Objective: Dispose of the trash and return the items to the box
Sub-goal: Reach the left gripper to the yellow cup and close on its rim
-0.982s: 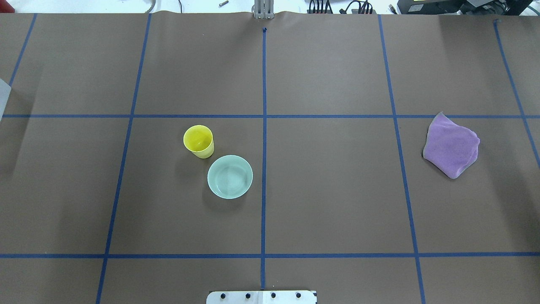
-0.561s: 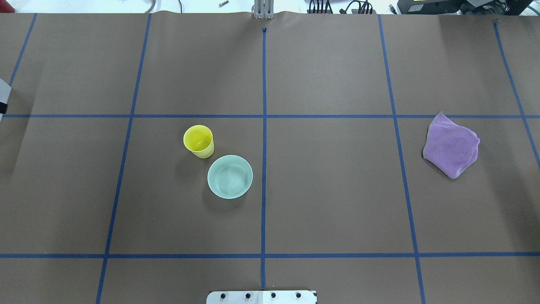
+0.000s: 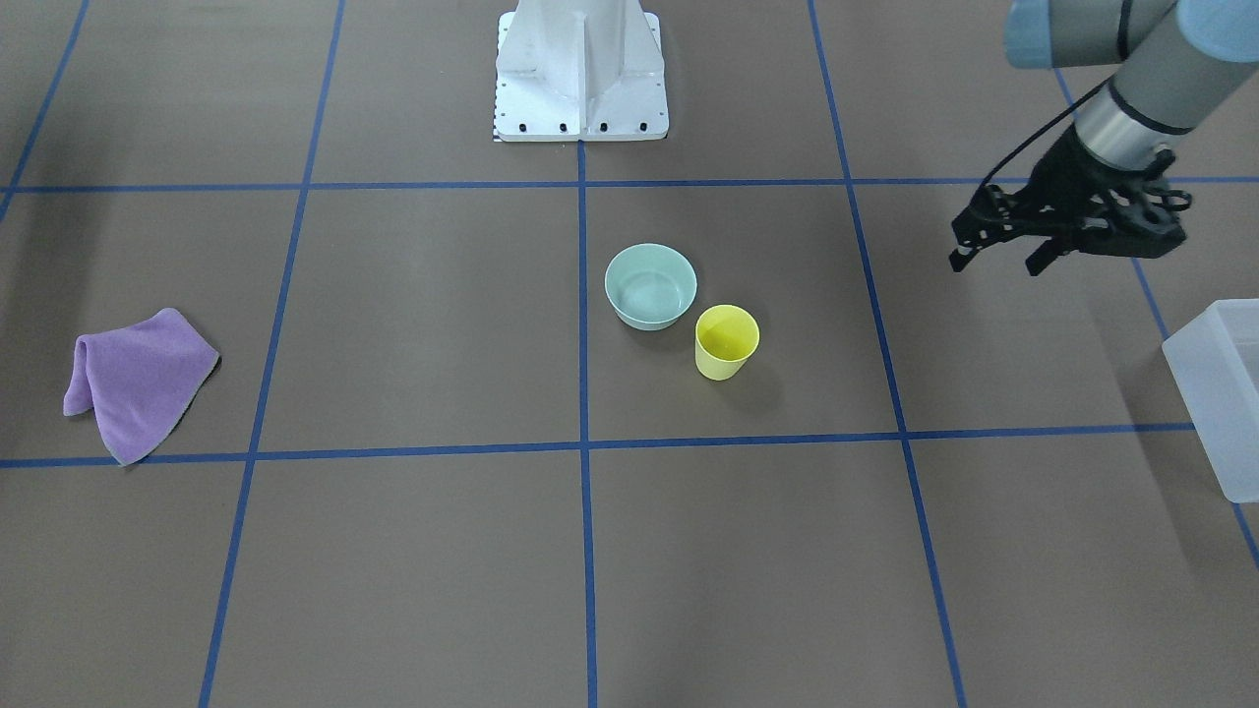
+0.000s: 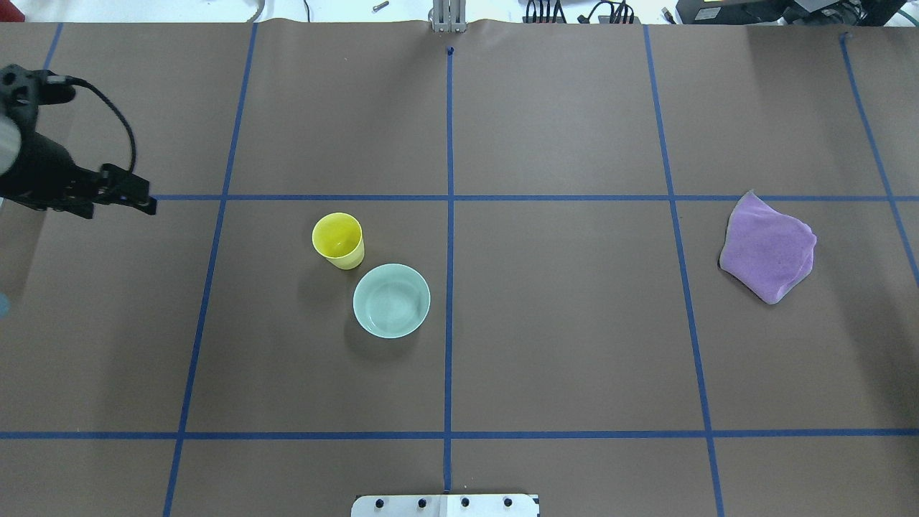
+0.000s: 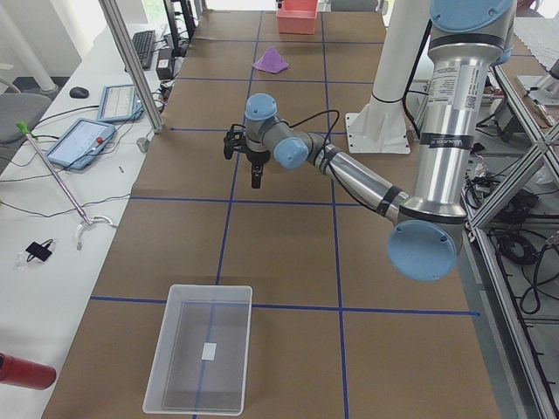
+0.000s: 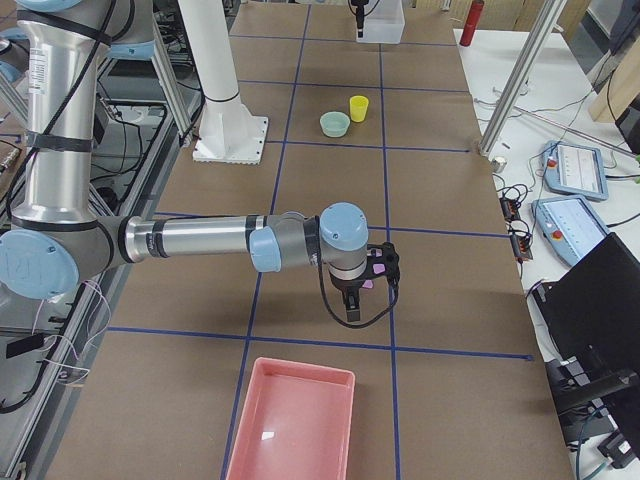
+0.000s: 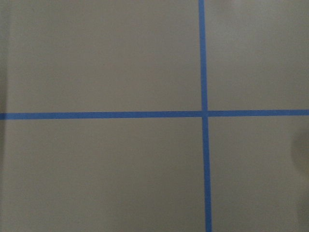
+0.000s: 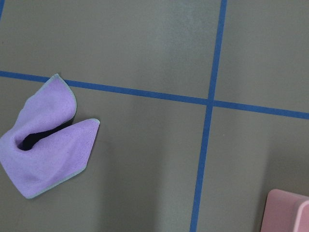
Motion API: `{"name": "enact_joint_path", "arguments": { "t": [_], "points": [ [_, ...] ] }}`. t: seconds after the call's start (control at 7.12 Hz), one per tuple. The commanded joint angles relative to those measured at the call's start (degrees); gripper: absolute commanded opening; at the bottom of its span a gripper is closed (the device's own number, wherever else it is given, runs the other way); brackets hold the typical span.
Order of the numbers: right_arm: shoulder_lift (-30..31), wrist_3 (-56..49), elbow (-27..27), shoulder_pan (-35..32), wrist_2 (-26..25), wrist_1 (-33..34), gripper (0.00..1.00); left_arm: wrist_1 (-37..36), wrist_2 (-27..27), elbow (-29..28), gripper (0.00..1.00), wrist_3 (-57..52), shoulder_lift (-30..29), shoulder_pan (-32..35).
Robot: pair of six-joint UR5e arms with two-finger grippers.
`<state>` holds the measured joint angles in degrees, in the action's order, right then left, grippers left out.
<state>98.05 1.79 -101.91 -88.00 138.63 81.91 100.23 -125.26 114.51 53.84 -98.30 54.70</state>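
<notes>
Light, rigid plastic bowl and cup stand side by side near the middle of the table, each probably best pinched by its rim. The box sits at the left end. The left jaws hover open and empty; whether the right jaws are open cannot be told.

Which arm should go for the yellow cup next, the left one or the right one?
Left. The left end effector hovers open on the cup's half of the table, and the box is at that end too. The right end effector hangs far off by the purple cloth.
</notes>
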Motion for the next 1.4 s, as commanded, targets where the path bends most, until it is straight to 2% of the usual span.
{"name": "enact_joint_path", "arguments": {
  "t": [0.0, 0.14, 0.28, 0.42, 0.56, 0.7, 0.84, 1.26],
  "points": [
    [0.1, 0.3, 2.5, 0.0, 0.8, -3.9, 1.00, -11.8, 5.3, 0.4, 0.97, 6.5, -9.2, -6.0],
    [0.1, 0.0, 3.1, 0.0, 0.7, -4.0, 1.00, -17.6, 9.0, 0.4, 0.97, 6.5, -12.1, -7.7],
    [-0.1, 0.1, 3.4, 0.0, 0.7, -4.3, 1.00, -18.6, 12.3, -0.2, 0.97, 7.1, -13.0, -11.5],
    [0.1, 0.3, 3.4, 0.0, 0.8, -4.7, 1.00, -18.2, 12.4, -1.9, 0.97, 8.8, -15.1, -13.4],
    [0.0, 0.3, 3.6, 0.0, 0.8, -4.7, 1.00, -16.1, 12.6, -5.8, 0.97, 11.0, -17.5, -15.0],
    [0.0, 0.5, 3.6, 0.0, 0.9, -4.7, 1.00, -11.1, 12.6, -12.1, 0.97, 12.8, -21.5, -15.2],
    [0.0, 0.5, 3.7, 0.0, 0.8, -4.7, 1.00, -7.1, 12.6, -15.2, 0.96, 13.8, -21.8, -15.2],
    [0.0, 0.6, 3.8, 0.0, 0.8, -4.7, 1.00, -4.4, 12.6, -18.4, 0.91, 13.7, -21.8, -15.5]
  ]
}}
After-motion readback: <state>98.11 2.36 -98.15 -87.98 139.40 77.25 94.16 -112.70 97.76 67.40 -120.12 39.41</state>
